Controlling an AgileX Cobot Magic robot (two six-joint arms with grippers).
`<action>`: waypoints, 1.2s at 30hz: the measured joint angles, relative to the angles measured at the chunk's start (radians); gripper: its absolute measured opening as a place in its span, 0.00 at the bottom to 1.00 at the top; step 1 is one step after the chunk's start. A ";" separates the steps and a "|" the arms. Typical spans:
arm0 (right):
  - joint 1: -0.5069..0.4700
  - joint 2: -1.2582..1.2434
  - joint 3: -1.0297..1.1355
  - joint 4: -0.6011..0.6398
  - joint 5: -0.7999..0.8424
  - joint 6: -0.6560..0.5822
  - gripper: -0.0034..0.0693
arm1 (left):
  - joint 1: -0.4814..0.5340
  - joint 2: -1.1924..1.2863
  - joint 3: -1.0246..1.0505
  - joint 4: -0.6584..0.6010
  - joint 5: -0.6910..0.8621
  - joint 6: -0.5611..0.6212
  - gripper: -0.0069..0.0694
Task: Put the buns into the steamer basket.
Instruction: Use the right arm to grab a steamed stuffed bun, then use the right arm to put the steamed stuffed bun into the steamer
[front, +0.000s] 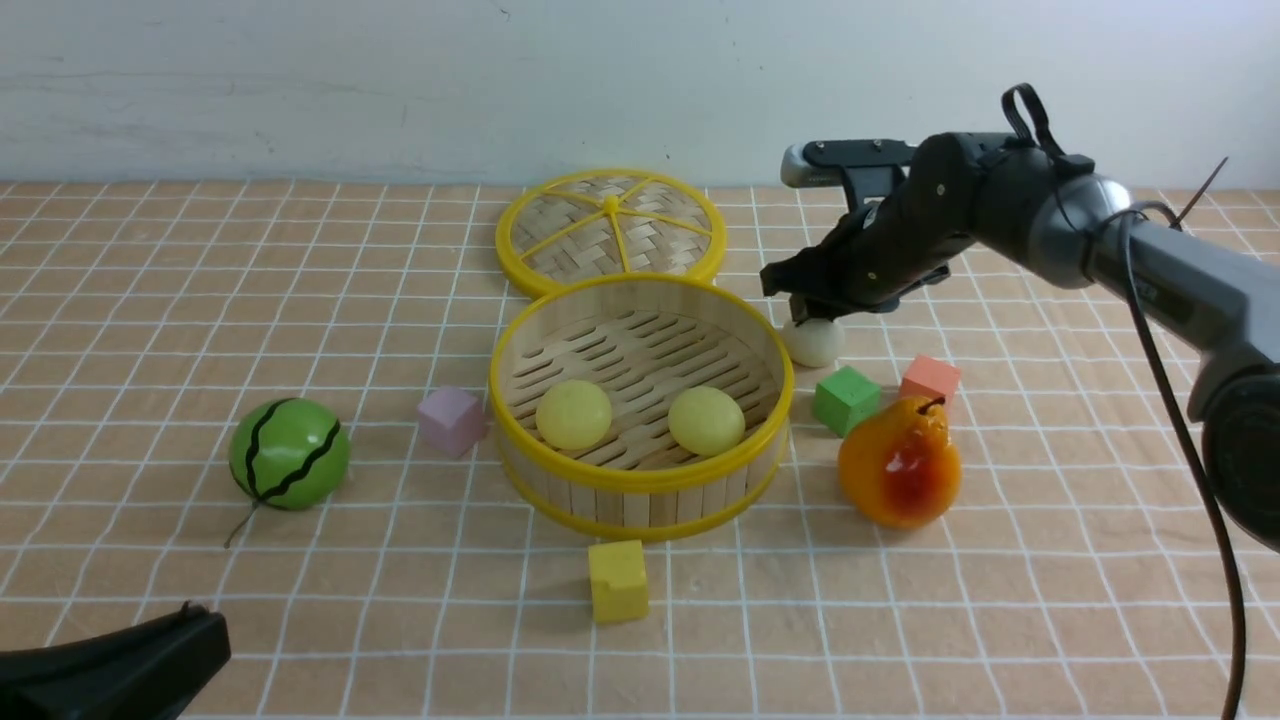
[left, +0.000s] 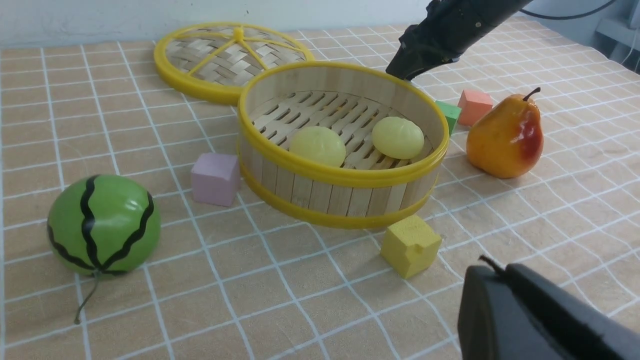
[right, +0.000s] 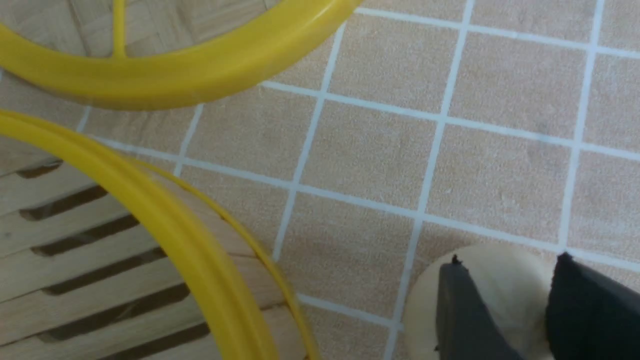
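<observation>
The off-white matte bun (front: 815, 346) is straddled by the right gripper (front: 814, 317); clamping cannot be confirmed. The left gripper (front: 188, 624) is clenched.

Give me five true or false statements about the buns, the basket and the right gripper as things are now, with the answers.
1. Two yellow buns lie in the basket. True.
2. The white bun is in the basket too. False: it sits outside, beside the basket's right wall.
3. The lid covers the basket. False: it lies flat behind the basket.
4. The right gripper has its fingers on either side of the white bun. True.
5. The pear stands left of the basket. False: it stands to the right.
</observation>
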 joint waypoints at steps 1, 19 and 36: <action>0.000 0.001 0.000 0.000 0.000 0.000 0.34 | 0.000 0.000 0.000 0.000 0.003 0.000 0.12; 0.000 -0.052 0.000 -0.015 0.107 -0.050 0.05 | 0.000 0.000 0.000 0.000 0.017 0.000 0.12; 0.163 -0.199 -0.001 0.165 0.210 -0.220 0.05 | 0.000 0.000 0.000 0.001 0.016 0.000 0.13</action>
